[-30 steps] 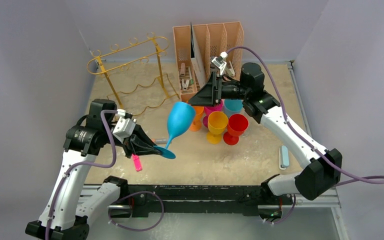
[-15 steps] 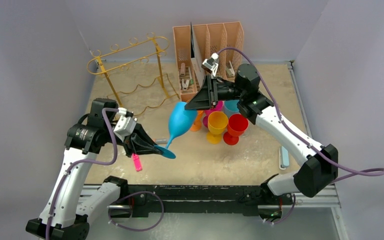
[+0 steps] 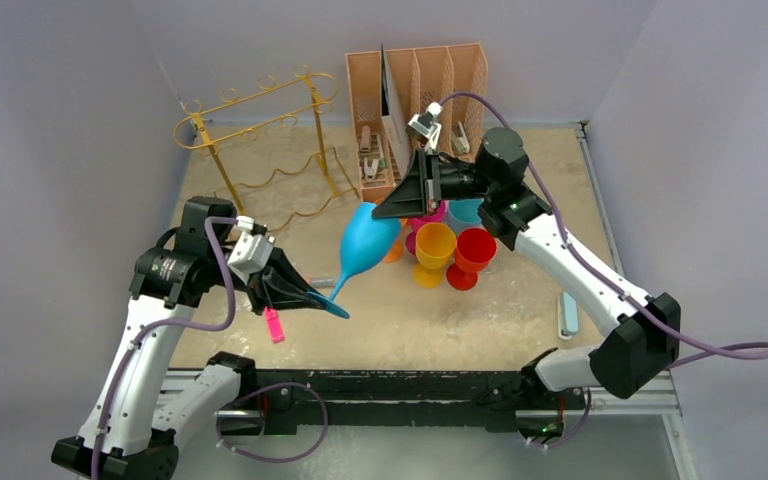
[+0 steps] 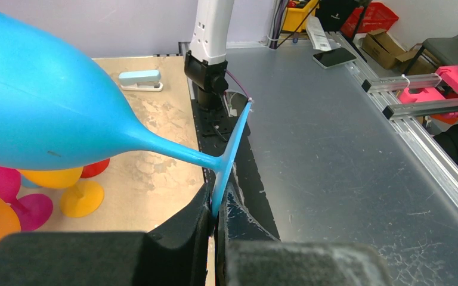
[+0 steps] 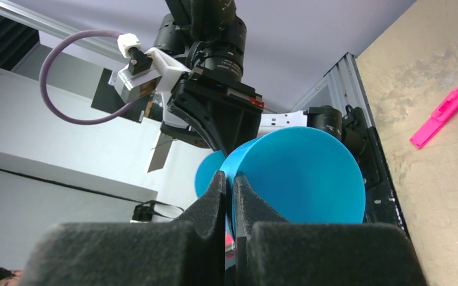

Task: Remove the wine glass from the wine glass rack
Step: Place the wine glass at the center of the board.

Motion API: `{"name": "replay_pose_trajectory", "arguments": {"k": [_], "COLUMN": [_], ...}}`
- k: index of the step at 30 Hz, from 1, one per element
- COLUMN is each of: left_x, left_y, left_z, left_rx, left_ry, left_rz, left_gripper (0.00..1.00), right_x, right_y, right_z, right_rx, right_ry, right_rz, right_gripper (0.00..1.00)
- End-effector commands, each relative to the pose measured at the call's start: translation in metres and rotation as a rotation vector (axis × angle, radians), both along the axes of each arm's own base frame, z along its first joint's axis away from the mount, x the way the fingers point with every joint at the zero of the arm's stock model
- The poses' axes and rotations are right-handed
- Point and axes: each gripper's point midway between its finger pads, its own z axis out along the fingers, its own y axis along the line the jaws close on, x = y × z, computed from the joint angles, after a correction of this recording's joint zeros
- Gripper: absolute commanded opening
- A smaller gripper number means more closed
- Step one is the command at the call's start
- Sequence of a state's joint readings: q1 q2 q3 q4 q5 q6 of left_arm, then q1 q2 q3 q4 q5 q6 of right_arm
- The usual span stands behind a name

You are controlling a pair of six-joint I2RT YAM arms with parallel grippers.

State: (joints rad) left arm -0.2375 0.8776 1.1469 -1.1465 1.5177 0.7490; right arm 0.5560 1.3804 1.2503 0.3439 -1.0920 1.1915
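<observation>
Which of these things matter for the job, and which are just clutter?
Job: blue wine glass, pinched by left hand at its foot and right hand at its rim; gold wire rack.
Clutter: peach organiser, coloured cups, pink clip, stapler.

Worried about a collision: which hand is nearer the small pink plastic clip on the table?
Left. The left hand, holding the blue plastic wine glass by its foot, sits high above the table, nearer the pink clip; the right hand pinches the glass rim, farther back.

Blue wine glass [image 3: 365, 240] tilted in mid-air, foot lowest; gold wire wine glass rack [image 3: 202, 132] upright, back-left, well apart.
</observation>
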Motion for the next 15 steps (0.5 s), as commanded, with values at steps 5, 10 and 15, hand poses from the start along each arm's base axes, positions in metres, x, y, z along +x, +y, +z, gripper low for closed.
{"name": "replay_pose_trajectory", "arguments": {"k": [5,10,15], "left_x": [0.003,0.009,0.01], "left_y": [0.0,0.001,0.003], "left_z": [0.004,-0.002,-0.004], "left_rx": [0.007,0.047,0.079], "left_ry": [-0.038,-0.029,-0.039], "left_rz": [0.013,0.052,0.094], "left_gripper": [0.16,0.45,0.66], "right_x": [-0.015,-0.014,-0.016], "right_y": [-0.006,-0.007,-0.013], "right_z": [0.013,0.008,-0.006], "right_rx": [0.041,0.021,-0.059], "right_ry": [-0.068,-0.079,-0.095], "right_rz": [0.032,0.006,-0.025], "right_gripper": [0.0,0.0,0.0]}}
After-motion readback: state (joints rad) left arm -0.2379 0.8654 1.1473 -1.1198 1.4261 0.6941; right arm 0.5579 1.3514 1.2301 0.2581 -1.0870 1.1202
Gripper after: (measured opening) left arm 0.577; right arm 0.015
